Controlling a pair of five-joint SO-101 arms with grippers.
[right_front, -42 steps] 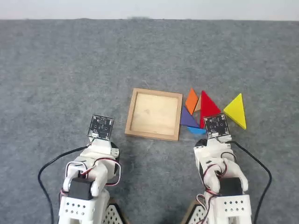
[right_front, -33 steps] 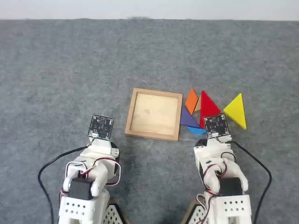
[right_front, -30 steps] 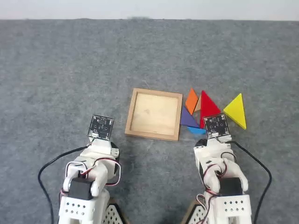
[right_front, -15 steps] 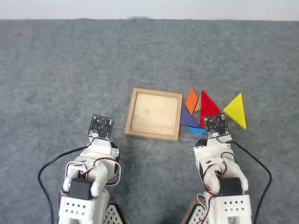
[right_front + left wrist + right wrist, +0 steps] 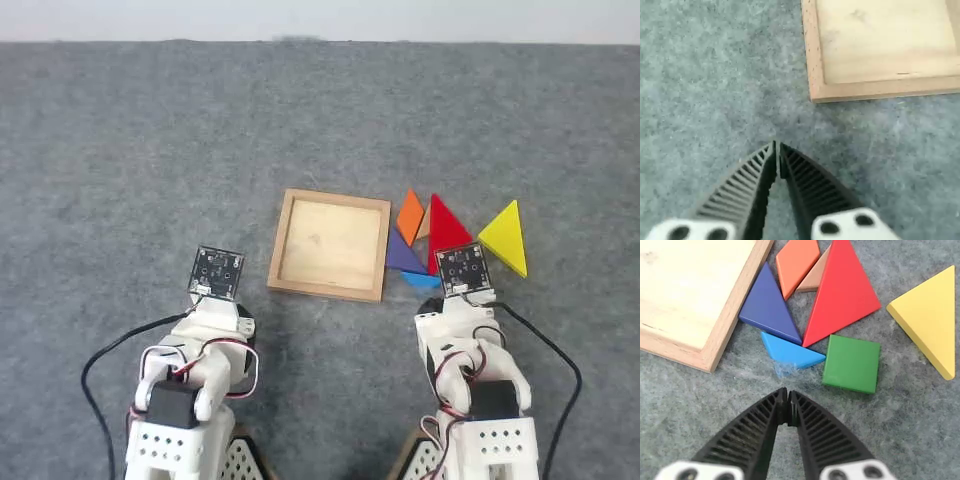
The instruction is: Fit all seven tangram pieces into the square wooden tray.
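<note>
The square wooden tray [image 5: 333,244] lies on the grey mat with nothing inside it; its corner is in the left wrist view [image 5: 816,90] and its edge in the right wrist view [image 5: 725,335]. Right of the tray lie the orange parallelogram [image 5: 796,263], tan piece [image 5: 815,280], purple triangle [image 5: 768,307], red triangle [image 5: 840,292], blue triangle [image 5: 790,352], green square [image 5: 852,363] and yellow triangle [image 5: 929,325]. My right gripper [image 5: 787,392] is shut, just short of the blue triangle. My left gripper [image 5: 776,146] is shut over bare mat, short of the tray's near corner.
Grey felt mat [image 5: 150,150] covers the table, with wide open room to the left and behind the tray. Both arm bases [image 5: 190,400] stand at the near edge, with cables trailing beside them.
</note>
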